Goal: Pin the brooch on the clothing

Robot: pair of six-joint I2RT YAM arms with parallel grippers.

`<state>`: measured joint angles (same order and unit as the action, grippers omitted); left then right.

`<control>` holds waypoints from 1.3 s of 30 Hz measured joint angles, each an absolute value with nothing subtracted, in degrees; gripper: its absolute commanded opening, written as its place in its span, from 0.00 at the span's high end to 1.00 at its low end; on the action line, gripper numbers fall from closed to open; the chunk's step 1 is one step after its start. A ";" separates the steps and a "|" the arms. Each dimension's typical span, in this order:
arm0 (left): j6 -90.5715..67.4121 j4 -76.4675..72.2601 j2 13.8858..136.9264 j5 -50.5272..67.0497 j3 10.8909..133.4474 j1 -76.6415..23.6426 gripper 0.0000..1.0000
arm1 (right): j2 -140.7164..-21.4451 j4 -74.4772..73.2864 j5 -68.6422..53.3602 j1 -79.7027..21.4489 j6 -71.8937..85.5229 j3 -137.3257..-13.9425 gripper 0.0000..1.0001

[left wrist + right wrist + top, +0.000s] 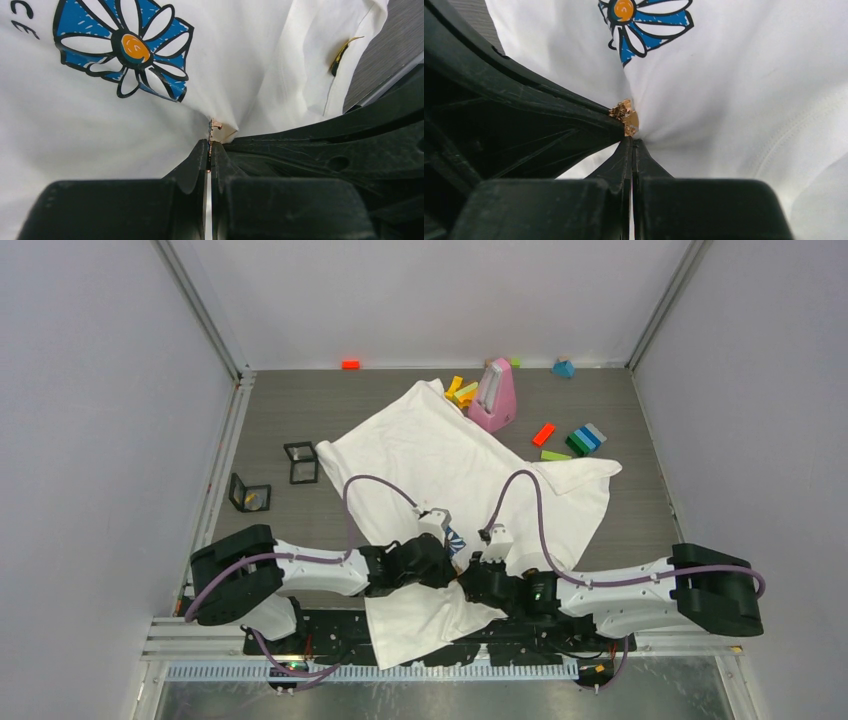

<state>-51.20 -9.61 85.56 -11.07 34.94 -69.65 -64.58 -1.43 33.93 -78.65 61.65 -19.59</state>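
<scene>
The clothing (450, 455), a white T-shirt with a blue-and-white daisy print (127, 50), lies spread on the table. Both grippers meet over its lower part, next to the print. My left gripper (210, 145) is shut on the thin gold brooch (215, 126), held edge-on against the cloth. In the right wrist view the brooch (625, 116) sits just above my right gripper (631, 141), which is shut on a pinched pucker of the clothing. The black neck label (342, 54) shows at the collar. Top view: left gripper (448, 558), right gripper (476, 568).
A pink upright object (495, 395) and several coloured blocks (583, 439) lie beyond the shirt at the back right. An orange block (350, 364) lies at the back wall. Two small black-framed boxes (300, 462) (250, 493) stand at the left.
</scene>
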 measured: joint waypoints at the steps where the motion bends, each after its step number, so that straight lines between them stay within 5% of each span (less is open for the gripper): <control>1: -51.59 -10.11 85.47 -11.11 34.57 -69.63 1.00 | -65.39 -1.17 33.65 -78.65 61.65 -19.59 0.99; 12: -54.63 -17.28 84.84 -11.55 30.26 -69.36 1.00 | -69.32 3.05 31.07 -78.59 60.51 -19.25 0.99; 14: -55.13 -18.15 84.64 -11.64 29.61 -69.34 1.00 | -69.12 3.11 30.85 -78.52 60.29 -19.20 0.85; 17: -55.55 -19.20 84.55 -11.40 28.97 -69.30 1.00 | -67.05 1.41 29.45 -78.54 60.36 -19.25 0.47; 21: -56.38 -21.41 84.55 -10.83 27.66 -68.93 1.00 | -56.75 -7.44 28.80 -79.00 59.53 -20.80 0.24; 32: -56.49 -27.68 84.90 -8.08 24.77 -68.51 1.00 | -26.89 -20.88 30.28 -68.84 56.88 -19.42 0.34; 39: -54.37 -30.04 84.51 -4.45 23.94 -66.70 1.00 | -28.27 -19.84 24.88 -67.22 55.33 -13.23 0.49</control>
